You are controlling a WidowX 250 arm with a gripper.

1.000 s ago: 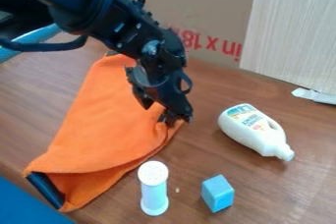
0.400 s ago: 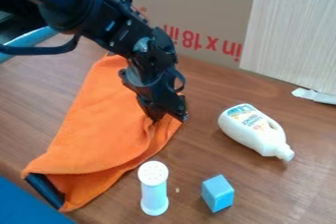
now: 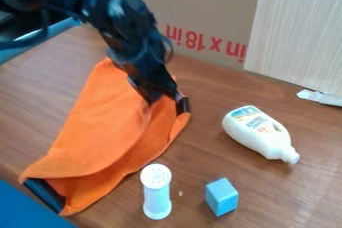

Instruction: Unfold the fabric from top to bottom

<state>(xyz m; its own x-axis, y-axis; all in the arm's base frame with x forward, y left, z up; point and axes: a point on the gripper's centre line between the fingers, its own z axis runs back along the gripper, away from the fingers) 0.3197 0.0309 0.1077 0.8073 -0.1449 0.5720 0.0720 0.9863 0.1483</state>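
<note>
The gripper [image 3: 159, 98] hangs over the upper right part of the orange fabric [image 3: 100, 122], shut on a pinched bit of it near its right edge. From the pinch, folds run down and to the left, and the cloth there is raised. The fabric lies folded in a long slanted shape, from its narrow top behind the gripper to a wide lower left end. A dark edge shows beneath that lower left end.
A white bottle [image 3: 257, 131] lies to the right. At the front stand a white shaker [image 3: 156, 192] and a blue block [image 3: 221, 197]. A cardboard box [image 3: 200, 7] and a light wooden panel [image 3: 294, 32] rise behind. Something blue covers the lower left corner.
The gripper has closed on the fabric and moved up and left. The pinched cloth has risen with it, and the lower left end has shifted slightly left.
</note>
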